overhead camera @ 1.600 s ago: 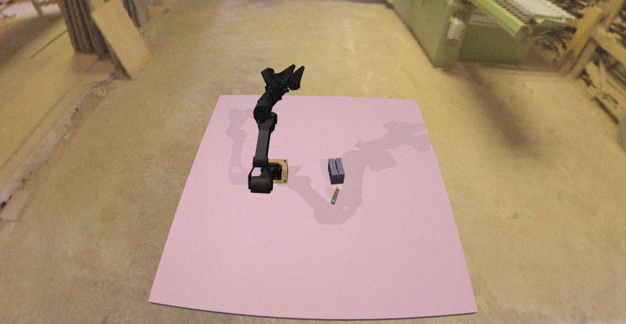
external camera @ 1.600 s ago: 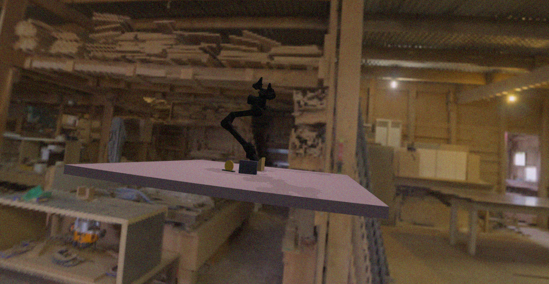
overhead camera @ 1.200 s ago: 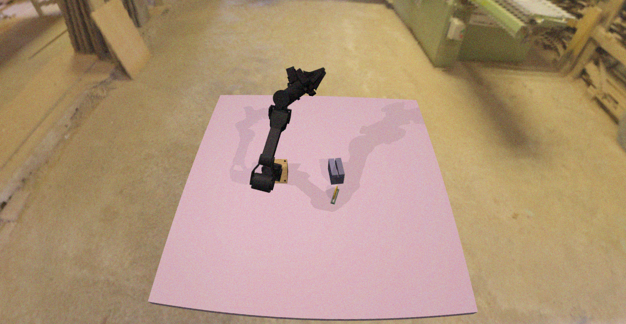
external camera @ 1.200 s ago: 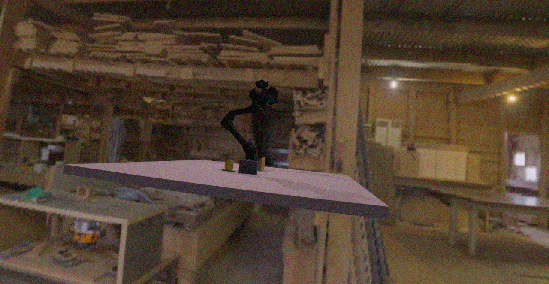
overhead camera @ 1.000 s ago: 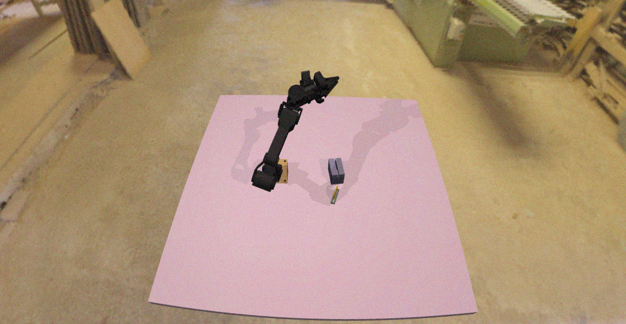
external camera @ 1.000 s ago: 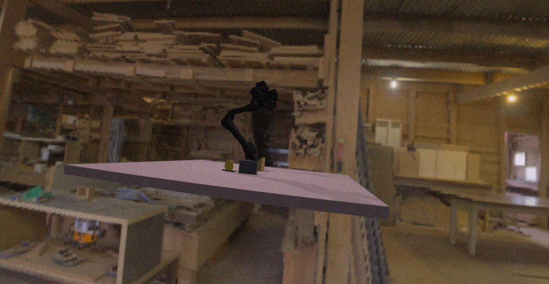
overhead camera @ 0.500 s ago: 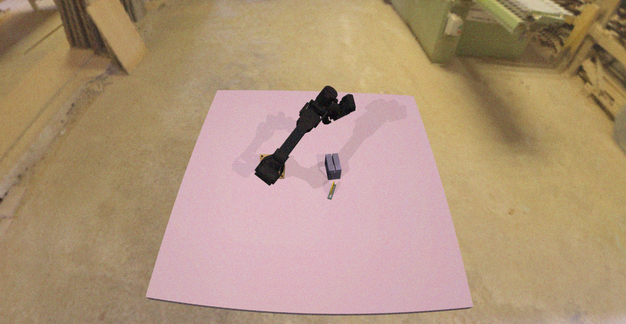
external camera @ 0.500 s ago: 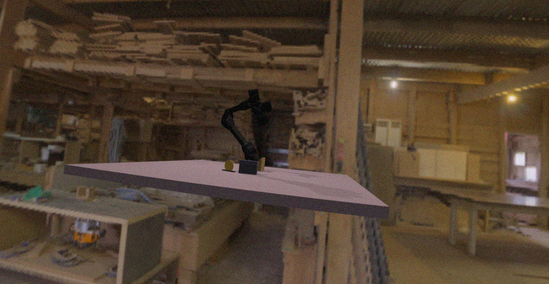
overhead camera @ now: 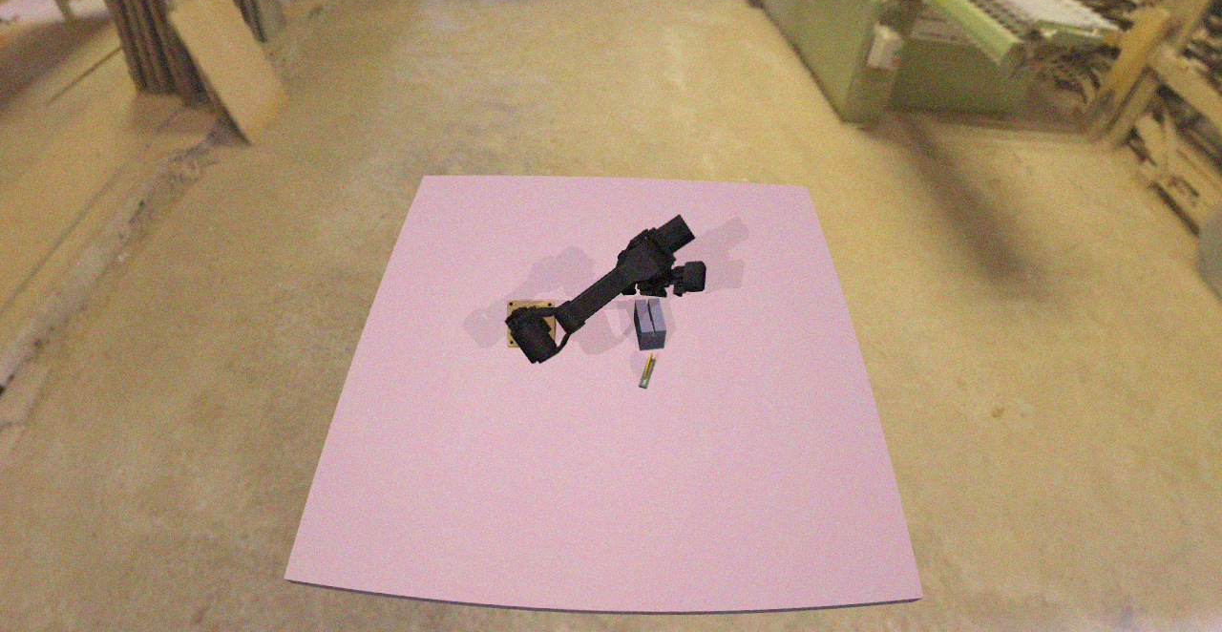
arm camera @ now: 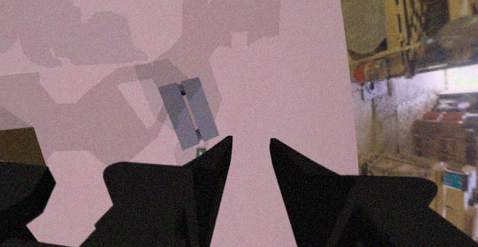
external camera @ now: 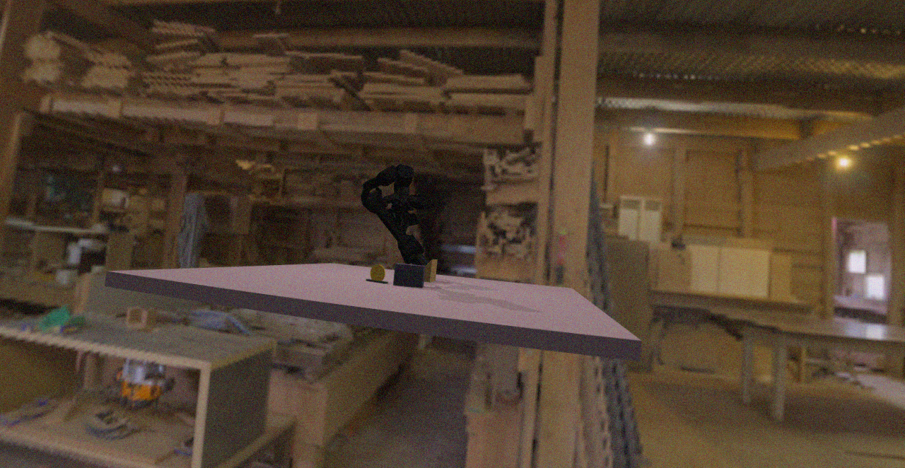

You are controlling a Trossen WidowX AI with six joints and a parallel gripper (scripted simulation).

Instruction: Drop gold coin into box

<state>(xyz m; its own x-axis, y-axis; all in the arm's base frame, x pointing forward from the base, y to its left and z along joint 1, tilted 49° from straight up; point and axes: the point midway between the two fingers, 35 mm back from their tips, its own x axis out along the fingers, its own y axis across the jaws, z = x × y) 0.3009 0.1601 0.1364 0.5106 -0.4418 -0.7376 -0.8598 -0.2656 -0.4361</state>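
Observation:
The gold coin (overhead camera: 650,362) (external camera: 377,273) stands on its edge in the dark-green holder (overhead camera: 643,386) (external camera: 382,283). In the wrist view one end of the holder (arm camera: 199,152) shows beside the left finger, which hides the rest and the coin. The grey box (overhead camera: 651,339) (external camera: 409,275) (arm camera: 203,109) stands just behind the holder in the top view, its slot running lengthwise along the lid. My gripper (arm camera: 251,141) is partly open and empty, high above the table. In the wrist view its fingertips are right of the box's near end.
The arm (overhead camera: 598,290) reaches from its tan base plate (overhead camera: 511,304) (external camera: 433,270) (arm camera: 22,146), left of the box in the top view. The pink table (overhead camera: 598,492) carries everything. Its edge shows at the right of the wrist view. The arm's shadow falls around the box.

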